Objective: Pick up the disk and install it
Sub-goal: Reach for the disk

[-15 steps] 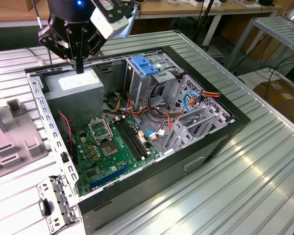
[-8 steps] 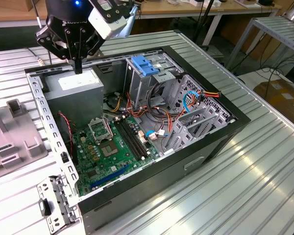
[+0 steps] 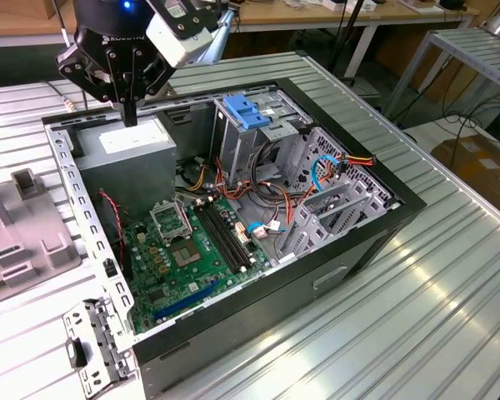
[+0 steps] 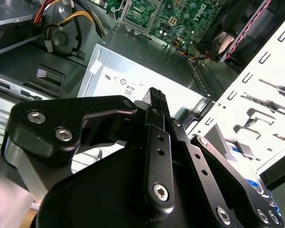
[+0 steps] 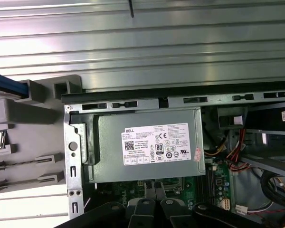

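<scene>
Obs.: you have the gripper [image 3: 130, 117] hanging over one corner of the open computer case [image 3: 333, 287]. Its tip is just above the grey power supply box [image 3: 127, 158] with the white sticker.

Claw: clenched, with the fingers [image 4: 156, 102] pressed together and nothing between them (the second wrist view shows this plainly).

The disk [image 5: 7, 88] is not in the claw. In the first wrist view its bright blue carrier edge lies on the grey holder [image 5: 47, 90]. That holder stands outside the case wall on the ribbed metal table [image 5: 180, 52]. Most of the disk is cut off at the frame border, so you cannot tell how it sits.

Inside the case, the green motherboard [image 3: 179, 258] lies flat. A light-blue latch [image 3: 245, 112] sits on top of the drive cage, with red and orange cables [image 3: 354, 158] near it.
</scene>
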